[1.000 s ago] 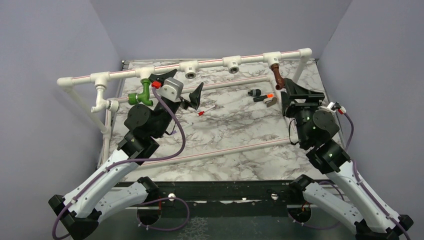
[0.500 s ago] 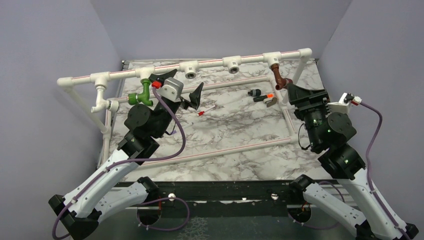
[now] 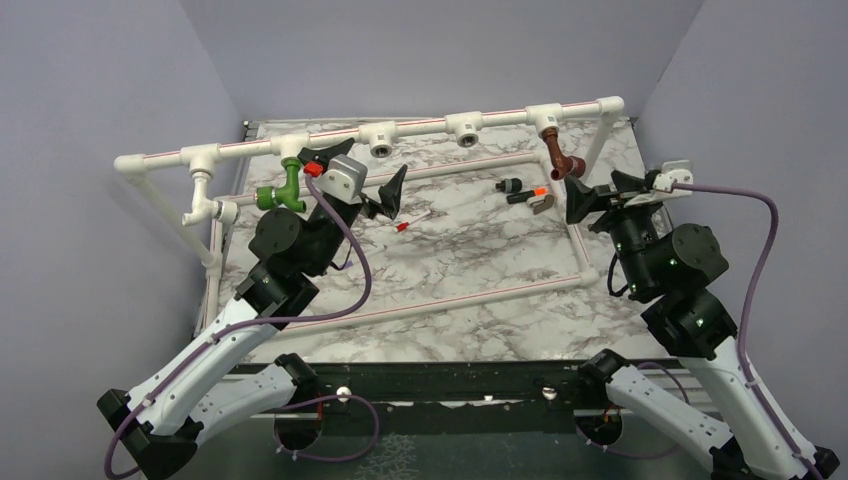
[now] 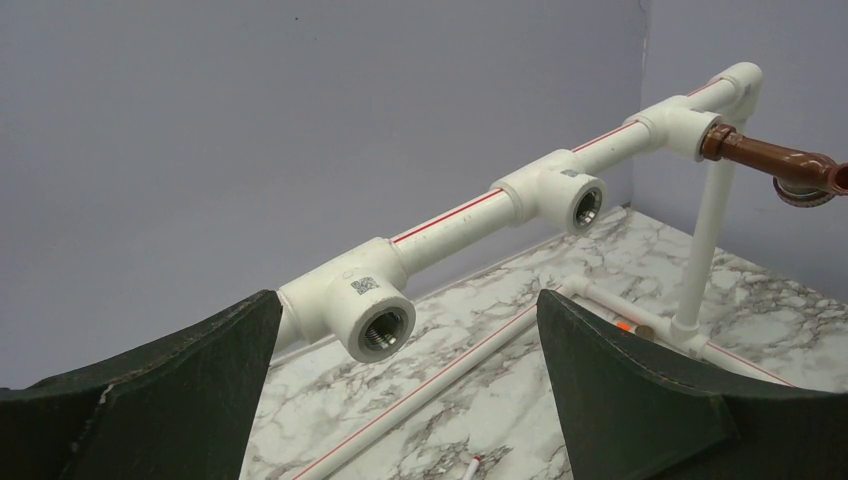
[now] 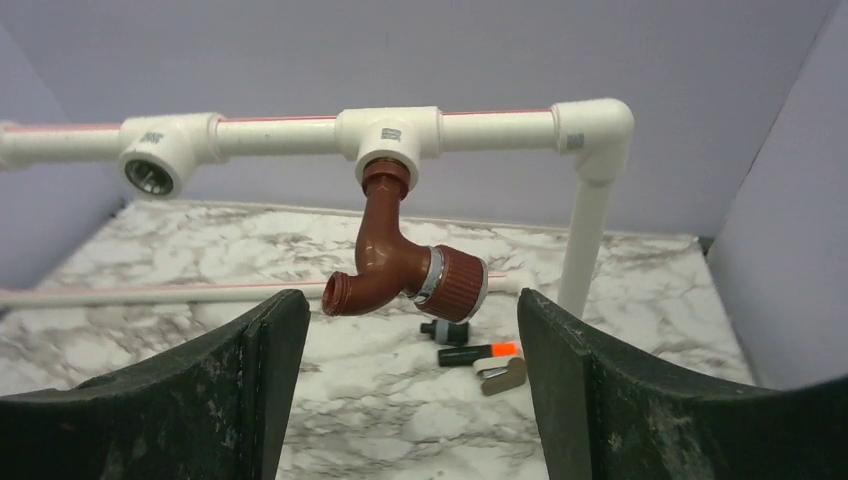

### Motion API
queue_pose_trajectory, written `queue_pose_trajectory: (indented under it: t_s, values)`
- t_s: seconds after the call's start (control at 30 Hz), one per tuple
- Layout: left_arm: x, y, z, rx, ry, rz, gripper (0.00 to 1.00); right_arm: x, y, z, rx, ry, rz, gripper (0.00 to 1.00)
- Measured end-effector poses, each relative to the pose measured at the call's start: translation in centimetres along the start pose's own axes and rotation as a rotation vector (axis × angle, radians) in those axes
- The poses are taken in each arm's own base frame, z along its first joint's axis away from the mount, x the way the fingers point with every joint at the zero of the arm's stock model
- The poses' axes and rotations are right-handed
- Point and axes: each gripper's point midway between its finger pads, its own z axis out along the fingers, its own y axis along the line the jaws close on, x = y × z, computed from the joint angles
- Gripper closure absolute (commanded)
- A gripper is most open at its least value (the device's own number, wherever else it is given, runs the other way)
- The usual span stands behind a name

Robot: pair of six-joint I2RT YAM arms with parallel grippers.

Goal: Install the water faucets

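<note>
In the upper left of the top view, the white pipe frame [image 3: 160, 159] carries the green faucet [image 3: 283, 190], which hangs from the second downward T from the left with its stem up and its body turned toward the left edge. Just to its right sits the left gripper [image 3: 362, 172], fingers spread wide and holding nothing; one fingertip is close beside the green faucet, though I cannot tell whether it touches. Its wrist camera looks between those two dark fingers [image 4: 150, 400] at a T-fitting [image 4: 360, 310] with an open threaded mouth. In the middle of the frame lies the marble table [image 3: 470, 260], with a small black piece [image 3: 527, 195] (orange at one end) lying toward the upper right. Further right, the copper-coloured faucet [image 3: 558, 158] hangs stem-up from the T next to the corner elbow, its spout bent. The right gripper [image 3: 602, 190] is just beside it, fingers apart and gripping nothing; in the wrist view the faucet [image 5: 395, 265] sits ahead of both.
</note>
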Motion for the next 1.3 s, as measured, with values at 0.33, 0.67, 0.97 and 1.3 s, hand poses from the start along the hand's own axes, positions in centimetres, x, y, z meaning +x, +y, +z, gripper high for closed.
queue_pose_trajectory:
  t_s: [0.33,0.67,0.97,1.3]
  values:
    - [0.0,0.0,0.0,0.000,0.000,0.000,0.01,-0.3,3.9,0.8,-0.310,-0.028,-0.510,0.16]
    - [0.0,0.0,0.0,0.000,0.000,0.000,0.01,1.7,5.1,3.2,-0.422,-0.017,-0.879,0.17]
    - [0.0,0.0,0.0,0.000,0.000,0.000,0.01,3.3,3.9,5.5,-0.326,-0.013,-1.028,0.32]
    - [0.1,-0.1,0.1,0.001,0.004,0.001,0.01,3.4,2.4,7.0,-0.182,-0.035,-1.026,0.41]
